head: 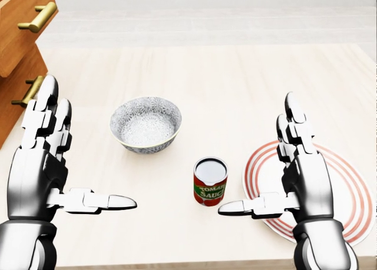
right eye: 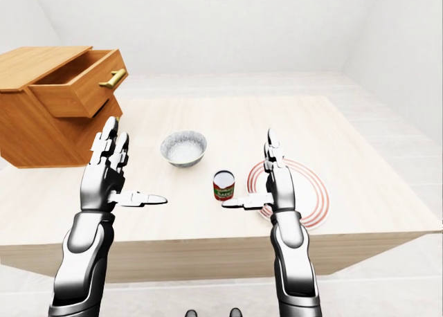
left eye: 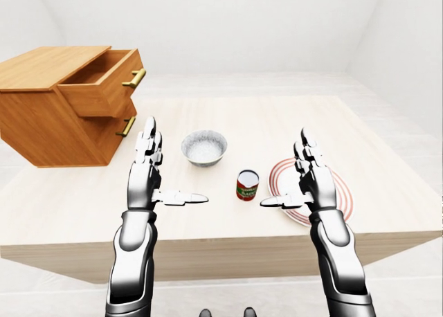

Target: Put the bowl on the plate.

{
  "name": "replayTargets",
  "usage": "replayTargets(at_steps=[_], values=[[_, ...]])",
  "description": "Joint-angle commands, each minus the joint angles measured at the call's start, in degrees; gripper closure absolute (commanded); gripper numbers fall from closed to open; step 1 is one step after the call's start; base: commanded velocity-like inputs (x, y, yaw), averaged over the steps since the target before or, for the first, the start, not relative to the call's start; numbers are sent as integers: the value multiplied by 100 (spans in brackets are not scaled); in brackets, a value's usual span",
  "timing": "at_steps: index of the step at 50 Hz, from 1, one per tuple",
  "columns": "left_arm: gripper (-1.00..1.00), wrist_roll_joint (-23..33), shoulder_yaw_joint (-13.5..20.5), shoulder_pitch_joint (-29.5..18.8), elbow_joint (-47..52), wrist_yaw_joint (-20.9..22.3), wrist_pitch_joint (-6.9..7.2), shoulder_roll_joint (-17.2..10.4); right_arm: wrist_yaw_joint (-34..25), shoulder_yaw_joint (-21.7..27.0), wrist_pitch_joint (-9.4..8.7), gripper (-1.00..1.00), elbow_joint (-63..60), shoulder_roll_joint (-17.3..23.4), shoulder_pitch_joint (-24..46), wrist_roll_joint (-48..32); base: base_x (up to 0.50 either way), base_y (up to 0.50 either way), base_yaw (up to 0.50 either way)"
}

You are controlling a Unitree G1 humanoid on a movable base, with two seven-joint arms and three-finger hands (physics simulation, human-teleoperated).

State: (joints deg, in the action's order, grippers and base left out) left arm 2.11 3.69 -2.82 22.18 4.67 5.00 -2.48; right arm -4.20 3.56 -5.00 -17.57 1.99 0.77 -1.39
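A patterned grey-white bowl [head: 145,124] stands upright on the light wooden table [head: 235,81], left of centre in the head view. The white plate with red rings [head: 347,187] lies flat at the lower right, empty. My left hand [head: 88,152] hovers open at the left of the bowl, fingers up and thumb pointing right, apart from the bowl. My right hand [head: 256,155] is open too, held over the plate's left part, its thumb pointing left toward the can. Neither hand holds anything.
A tomato sauce can [head: 210,181] stands upright between bowl and plate, just left of the plate's rim. A wooden drawer chest [left eye: 62,102] with its top drawer pulled out sits at the table's left. The table's near edge [left eye: 208,241] runs below my hands.
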Motion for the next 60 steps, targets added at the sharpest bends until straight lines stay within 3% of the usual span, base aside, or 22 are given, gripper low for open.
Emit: replayTargets(at_steps=[1, 60], values=[[-100, 8, 22, 26, 4, 30, 0, -8, 9, 22, 0, -100, -71, -2, -33, 12, 9, -18, 0], [-100, 117, 99, 19, 45, 126, 0, -55, 1, -6, 0, -100, -43, -6, 21, 34, 9, -16, 0]])
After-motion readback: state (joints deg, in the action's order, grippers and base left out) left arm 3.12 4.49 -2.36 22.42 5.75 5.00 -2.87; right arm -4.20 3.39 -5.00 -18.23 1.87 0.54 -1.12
